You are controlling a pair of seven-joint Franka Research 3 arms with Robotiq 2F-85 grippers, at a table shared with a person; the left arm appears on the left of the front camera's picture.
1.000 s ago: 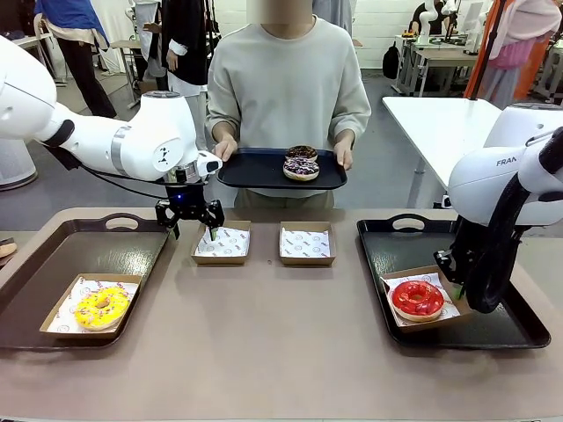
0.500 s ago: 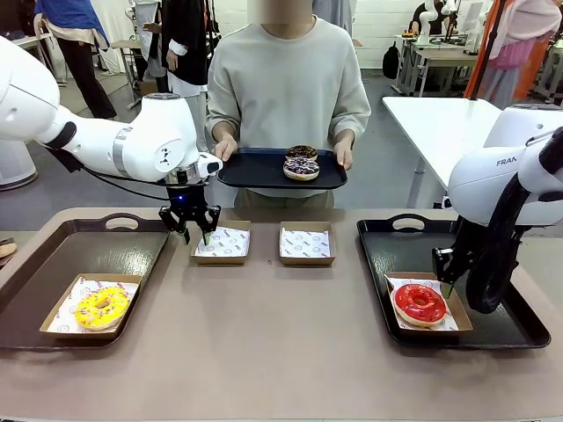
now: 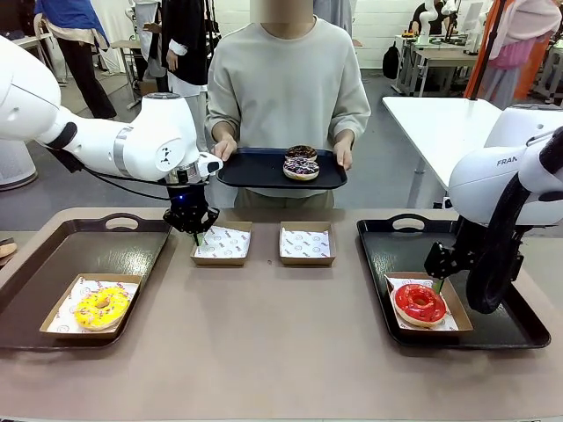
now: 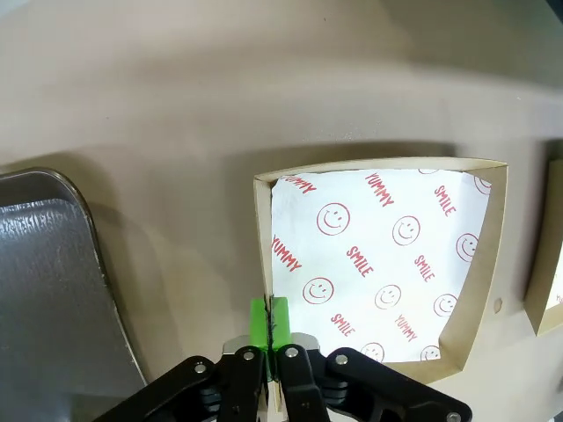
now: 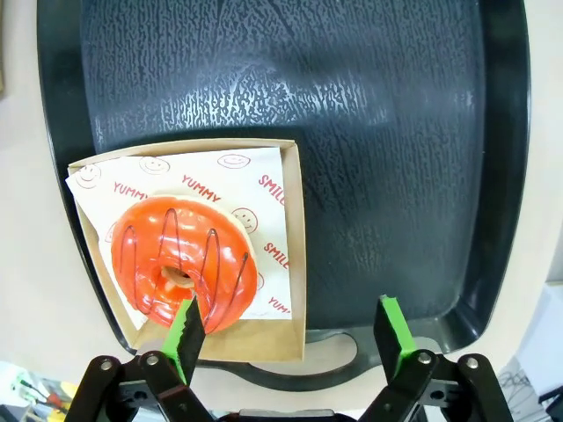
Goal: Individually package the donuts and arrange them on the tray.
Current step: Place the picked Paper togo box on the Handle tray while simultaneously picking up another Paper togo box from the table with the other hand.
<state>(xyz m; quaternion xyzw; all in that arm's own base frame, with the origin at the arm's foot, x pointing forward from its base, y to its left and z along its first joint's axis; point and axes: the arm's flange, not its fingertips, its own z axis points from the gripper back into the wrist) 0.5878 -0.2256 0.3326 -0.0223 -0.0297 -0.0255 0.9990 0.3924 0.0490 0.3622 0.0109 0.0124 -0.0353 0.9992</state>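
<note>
My left gripper [image 3: 199, 236] [image 4: 269, 318] is shut on the left wall of an empty cardboard box [image 3: 224, 243] [image 4: 378, 255] lined with smiley paper. My right gripper [image 3: 437, 280] [image 5: 290, 327] stands open just above the right tray [image 3: 387, 251] [image 5: 396, 132], beside the boxed red donut [image 3: 419, 301] [image 5: 183, 261]. The yellow donut [image 3: 101, 308] lies in its box on the left tray [image 3: 97, 251]. A person across the table holds a black tray [image 3: 255, 171] carrying the brown donut [image 3: 302, 152] and the purple donut [image 3: 301, 168].
A second empty lined box [image 3: 306, 243] sits mid-table, right of the gripped one; its edge [image 4: 550, 290] shows in the left wrist view. Both trays have raised rims. The near edge of the table [image 3: 264, 352] is bare.
My left gripper's fingers closed onto the box wall. My right gripper opened, letting go of the red donut's box, and rose slightly; that box now lies flat on the tray.
</note>
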